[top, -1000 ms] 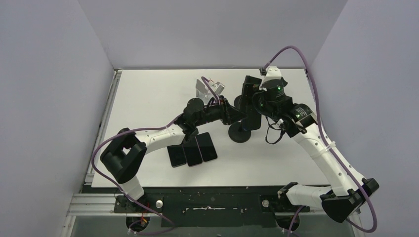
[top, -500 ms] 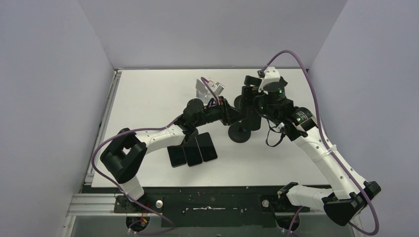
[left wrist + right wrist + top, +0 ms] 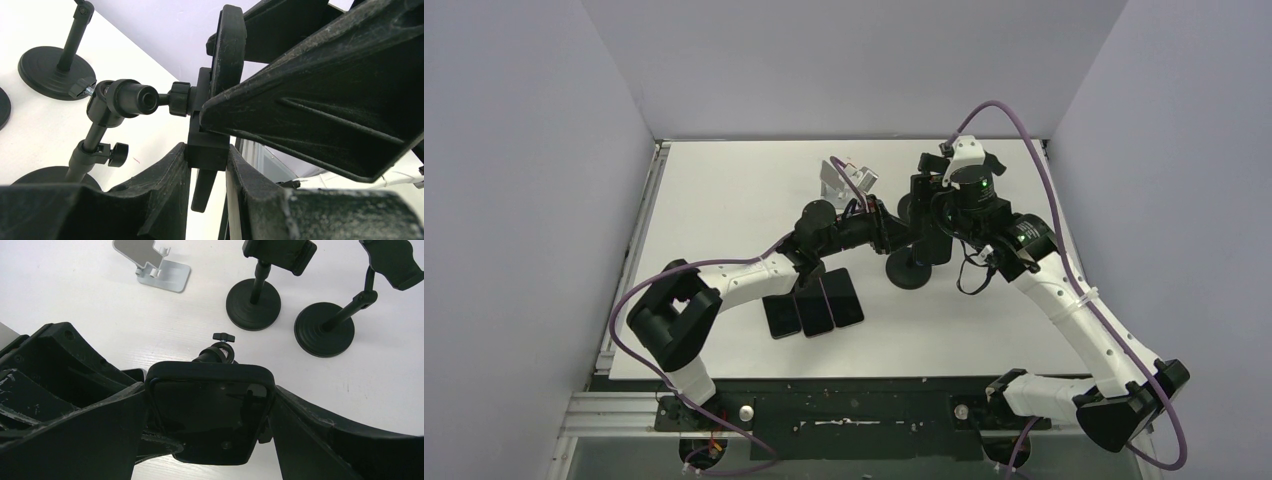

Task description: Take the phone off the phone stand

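Note:
The black phone (image 3: pixel 210 405) sits upright in the black phone stand (image 3: pixel 909 272) at the table's centre. My right gripper (image 3: pixel 209 422) is closing on the phone, one finger at each side edge; in the top view it (image 3: pixel 932 225) is above the stand's base. My left gripper (image 3: pixel 207 156) is shut on the stand's clamp block (image 3: pixel 207 145) behind the phone, and reaches it from the left in the top view (image 3: pixel 900 232). The stand's ball joint (image 3: pixel 127 97) and stem show to the left. The phone's lower end shows below my fingers.
Three dark phones (image 3: pixel 814 303) lie side by side on the table under the left forearm. A silver stand (image 3: pixel 152 262) stands at the back. Two more black round-based stands (image 3: pixel 253 297) (image 3: pixel 325 327) stand behind the gripped one.
My right gripper has closed slightly with the phone between its fingers. The left arm has stayed on the stand.

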`<action>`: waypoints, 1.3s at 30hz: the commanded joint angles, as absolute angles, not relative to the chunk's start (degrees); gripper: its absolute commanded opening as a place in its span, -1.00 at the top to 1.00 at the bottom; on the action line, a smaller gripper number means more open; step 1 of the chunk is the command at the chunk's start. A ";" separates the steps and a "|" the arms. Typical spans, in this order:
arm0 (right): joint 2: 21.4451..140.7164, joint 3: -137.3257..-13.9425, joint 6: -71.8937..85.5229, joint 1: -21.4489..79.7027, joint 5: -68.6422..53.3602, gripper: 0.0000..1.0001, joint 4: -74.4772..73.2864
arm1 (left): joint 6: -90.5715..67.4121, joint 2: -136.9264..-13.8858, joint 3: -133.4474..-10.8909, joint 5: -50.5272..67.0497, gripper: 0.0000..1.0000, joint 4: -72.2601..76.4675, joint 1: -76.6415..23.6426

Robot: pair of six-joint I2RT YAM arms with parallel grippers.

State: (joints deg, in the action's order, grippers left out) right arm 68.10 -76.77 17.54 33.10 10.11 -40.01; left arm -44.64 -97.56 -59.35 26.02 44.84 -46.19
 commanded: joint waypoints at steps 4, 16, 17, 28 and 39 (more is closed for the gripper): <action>68.57 -76.73 17.31 33.92 10.75 -0.47 -39.06 | -45.84 -96.50 -59.47 25.36 1.00 51.26 -46.45; 68.72 -76.73 16.96 34.29 11.28 -0.65 -40.22 | -45.39 -95.55 -58.77 24.94 1.00 51.21 -46.47; 68.81 -76.73 16.96 34.42 11.44 -0.71 -40.37 | -45.29 -95.54 -58.75 24.96 1.00 51.07 -46.46; 69.69 -77.69 16.02 35.32 13.49 -0.68 -41.99 | -45.48 -95.78 -58.97 25.03 1.00 51.03 -46.42; 68.30 -76.95 16.35 35.59 13.53 0.12 -40.88 | -45.09 -94.33 -56.20 25.23 0.23 53.39 -45.66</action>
